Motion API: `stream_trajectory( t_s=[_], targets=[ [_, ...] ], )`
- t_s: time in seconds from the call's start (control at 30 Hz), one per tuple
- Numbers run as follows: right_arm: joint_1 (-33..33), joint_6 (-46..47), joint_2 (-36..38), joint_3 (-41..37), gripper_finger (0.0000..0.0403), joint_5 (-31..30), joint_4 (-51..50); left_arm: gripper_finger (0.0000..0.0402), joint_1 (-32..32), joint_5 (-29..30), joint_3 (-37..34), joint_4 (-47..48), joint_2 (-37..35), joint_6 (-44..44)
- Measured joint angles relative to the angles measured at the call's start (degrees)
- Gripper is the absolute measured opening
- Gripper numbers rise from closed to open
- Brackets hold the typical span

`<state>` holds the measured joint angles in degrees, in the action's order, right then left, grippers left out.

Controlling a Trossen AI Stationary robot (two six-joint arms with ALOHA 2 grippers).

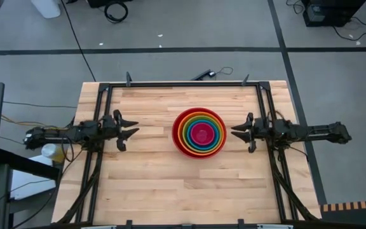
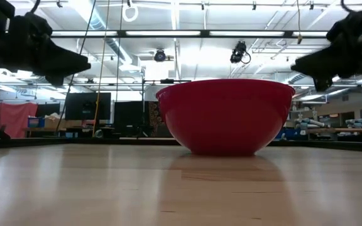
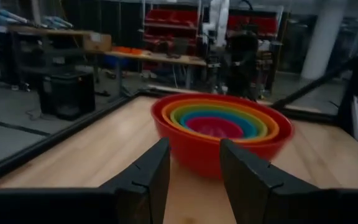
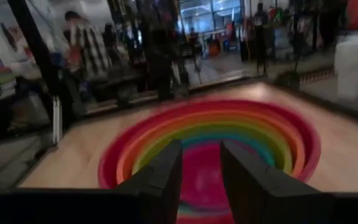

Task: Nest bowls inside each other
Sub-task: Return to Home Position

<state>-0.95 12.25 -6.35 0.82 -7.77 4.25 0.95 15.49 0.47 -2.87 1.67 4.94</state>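
Observation:
The bowls stand nested in one stack at the middle of the wooden table. The large red one is outermost, then come orange, lime green and blue rings, with the magenta-pink one innermost. The red bowl rests upright on its base. My left gripper hovers level at the table's left side, open and pointing at the stack, well short of it. My right gripper hovers level at the right side, open, its fingertips close to the red rim with nothing between them.
A black metal frame runs along the table's far edge and down both sides under the arms. Bare wood lies all round the stack. A person stands in the room beyond the table.

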Motion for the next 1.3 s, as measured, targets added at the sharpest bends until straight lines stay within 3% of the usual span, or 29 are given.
stream_trajectory(
  t_s=[0.13,0.33,1.3],
  targets=[
    [-0.09,1.10,-0.28,-0.44,0.0108,1.34,-0.97,0.0141,-0.18,-3.47,0.00,0.52,1.90,-0.12],
    [-0.09,0.81,-0.26,-0.44,0.0106,1.44,5.54,0.0141,-0.19,-6.46,-0.02,0.41,2.45,-1.88],
    [-0.09,1.14,-0.26,-0.44,0.0106,1.62,7.87,0.0142,-0.19,-6.65,-0.07,0.89,2.45,-2.75]
  ],
)
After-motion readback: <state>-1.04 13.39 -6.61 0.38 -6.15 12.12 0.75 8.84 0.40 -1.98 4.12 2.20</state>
